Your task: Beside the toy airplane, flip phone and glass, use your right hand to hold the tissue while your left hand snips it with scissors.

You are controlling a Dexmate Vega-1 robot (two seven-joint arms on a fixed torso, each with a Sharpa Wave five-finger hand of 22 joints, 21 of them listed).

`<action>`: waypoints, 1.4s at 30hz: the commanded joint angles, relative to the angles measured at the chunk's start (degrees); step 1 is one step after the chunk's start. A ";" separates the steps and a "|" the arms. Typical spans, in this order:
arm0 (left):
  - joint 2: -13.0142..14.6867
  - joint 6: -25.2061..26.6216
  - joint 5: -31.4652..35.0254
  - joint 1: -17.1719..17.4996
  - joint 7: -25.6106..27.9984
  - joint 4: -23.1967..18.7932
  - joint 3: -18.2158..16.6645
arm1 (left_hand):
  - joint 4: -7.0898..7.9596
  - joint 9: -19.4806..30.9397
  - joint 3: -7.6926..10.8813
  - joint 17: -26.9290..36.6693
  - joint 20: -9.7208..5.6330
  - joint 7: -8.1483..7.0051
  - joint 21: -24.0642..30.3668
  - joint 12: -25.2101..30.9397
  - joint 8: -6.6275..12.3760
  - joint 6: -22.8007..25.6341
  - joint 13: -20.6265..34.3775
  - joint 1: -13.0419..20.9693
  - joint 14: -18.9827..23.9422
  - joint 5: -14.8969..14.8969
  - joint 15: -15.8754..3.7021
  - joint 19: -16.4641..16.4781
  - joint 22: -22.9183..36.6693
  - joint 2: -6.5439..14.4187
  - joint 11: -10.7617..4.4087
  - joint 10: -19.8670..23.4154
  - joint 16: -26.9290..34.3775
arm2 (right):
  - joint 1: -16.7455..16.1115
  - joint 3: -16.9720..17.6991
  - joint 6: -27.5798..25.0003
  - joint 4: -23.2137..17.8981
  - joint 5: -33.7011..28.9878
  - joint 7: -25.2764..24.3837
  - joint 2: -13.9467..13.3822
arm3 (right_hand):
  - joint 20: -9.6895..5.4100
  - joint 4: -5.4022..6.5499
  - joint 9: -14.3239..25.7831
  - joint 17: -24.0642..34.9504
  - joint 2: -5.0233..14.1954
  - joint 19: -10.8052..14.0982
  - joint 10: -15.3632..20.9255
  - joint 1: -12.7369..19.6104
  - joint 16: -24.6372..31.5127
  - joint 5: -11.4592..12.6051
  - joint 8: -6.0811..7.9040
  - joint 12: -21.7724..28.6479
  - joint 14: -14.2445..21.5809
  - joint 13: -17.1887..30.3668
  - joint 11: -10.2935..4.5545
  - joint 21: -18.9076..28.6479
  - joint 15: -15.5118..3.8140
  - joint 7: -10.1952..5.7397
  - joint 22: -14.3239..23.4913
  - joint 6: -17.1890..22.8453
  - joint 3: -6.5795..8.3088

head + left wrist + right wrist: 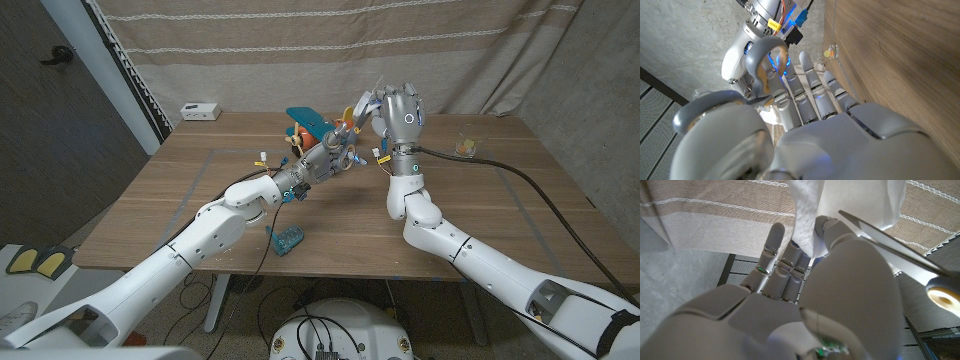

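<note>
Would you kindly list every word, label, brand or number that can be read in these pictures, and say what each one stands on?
None can be read.
The small white box at the table's far left corner: no legible marking.
The yellow tags on the left hand wiring: too small to read.
The scissors, tissue and glass: no text visible.

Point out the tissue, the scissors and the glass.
tissue (850, 205), right wrist view, on the white sheet above the fingers.
scissors (890, 242), right wrist view, on the blade.
glass (465, 143), head view, on its side wall.
</note>
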 commanded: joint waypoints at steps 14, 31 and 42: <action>-0.45 -0.16 -0.24 0.26 0.25 0.05 0.08 | 0.39 0.42 0.38 0.32 -0.24 -0.12 -0.12 0.51 0.04 -0.14 6.37 1.62 0.10 0.58 -7.31 0.63 0.29 0.82 -2.98 3.46 0.19 | -0.71 0.48 0.32 -1.52 0.09 0.51 -0.45 | -7.99 0.01 0.48 0.18 -0.33 -0.53 6.69 0.19 -0.17 0.04 0.49 -0.14 0.83 10.10 -0.71 1.06 -1.20 0.13 0.17 -0.26 1.15; -0.67 -0.65 -0.01 0.39 0.51 0.14 0.05 | 0.37 0.70 1.70 0.31 -0.51 -0.51 -0.03 0.52 0.07 -0.13 6.16 4.52 0.16 1.14 -7.33 0.83 0.42 4.67 -2.97 3.96 0.11 | -0.62 0.71 0.33 -1.12 0.60 1.24 -0.06 | -8.00 -0.01 0.74 -0.15 -0.58 -0.53 7.00 -0.09 -0.43 -0.02 0.62 -0.18 0.88 10.41 -0.74 1.18 -1.21 0.07 -0.03 -0.15 1.76; -1.26 -1.29 -0.47 0.85 0.99 0.56 -0.25 | -1.13 1.76 4.15 0.09 -0.60 -1.86 0.32 0.94 0.53 -0.49 6.70 11.36 0.75 1.82 -7.52 1.32 0.60 10.39 -3.00 4.36 -0.05 | -0.38 0.73 0.36 -0.53 1.07 1.49 0.04 | -8.05 -0.05 0.93 -0.18 -0.67 -0.45 6.95 -0.14 -0.28 -0.11 0.63 -0.40 1.42 10.46 -0.91 1.48 -1.20 0.08 -0.03 -0.24 2.13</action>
